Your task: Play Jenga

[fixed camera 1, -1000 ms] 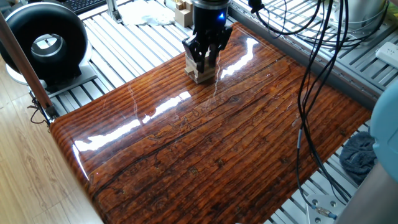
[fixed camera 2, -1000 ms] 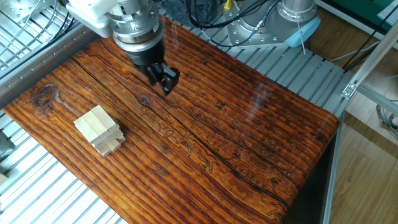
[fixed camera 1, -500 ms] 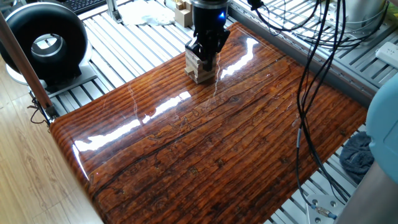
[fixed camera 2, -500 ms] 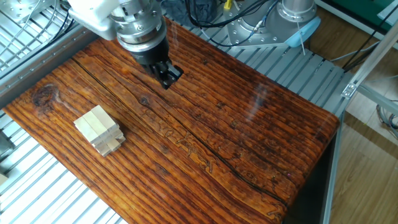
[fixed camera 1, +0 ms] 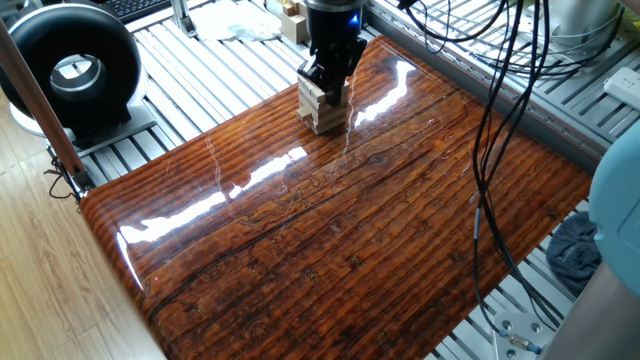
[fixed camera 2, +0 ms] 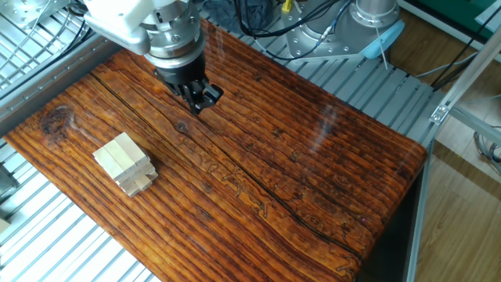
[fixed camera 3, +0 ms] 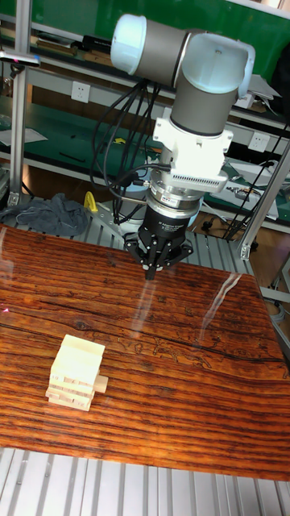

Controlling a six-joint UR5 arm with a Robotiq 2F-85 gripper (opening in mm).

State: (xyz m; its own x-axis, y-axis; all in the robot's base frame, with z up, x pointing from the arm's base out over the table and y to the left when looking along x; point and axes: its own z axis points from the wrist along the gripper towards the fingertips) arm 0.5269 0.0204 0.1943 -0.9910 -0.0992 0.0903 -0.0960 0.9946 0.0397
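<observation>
Pale wood tower (fixed camera 3: 77, 372) sits near one edge of the surface (fixed camera 2: 313, 180), a few crosswise layers, with one block (fixed camera 3: 100, 384) poking out of a low layer. Pincer (fixed camera 2: 199, 98) hangs above the surface well apart from the tower, fingers drawn together on nothing. In one fixed view it only looks on top of the tower (fixed camera 1: 321, 103); the other two views show clear gap.

Risks, as I judge them:
- Tower is short and light. A push with clenched fingers that lands off the block's axis would slide or twist the whole stack rather than free one block.
- The protruding block is low down; dragging it fast likely tips the layers above.
- Glossy surface = low friction, so the stack may skate toward the nearby edge and drop onto the slatted frame (fixed camera 2: 70, 243).
- Glare streaks (fixed camera 1: 200, 205) could throw off depth reading on approach.
- Cables (fixed camera 1: 500, 120) hang over the surface far from the tower; snag risk on a wide swing.

Surface: dark striped glossy wood on an aluminium frame. Room: round black fan (fixed camera 1: 75, 70) off the tower-side corner, grey cloth (fixed camera 1: 578, 250) at the far corner, green wall (fixed camera 3: 72, 16) behind the arm.
</observation>
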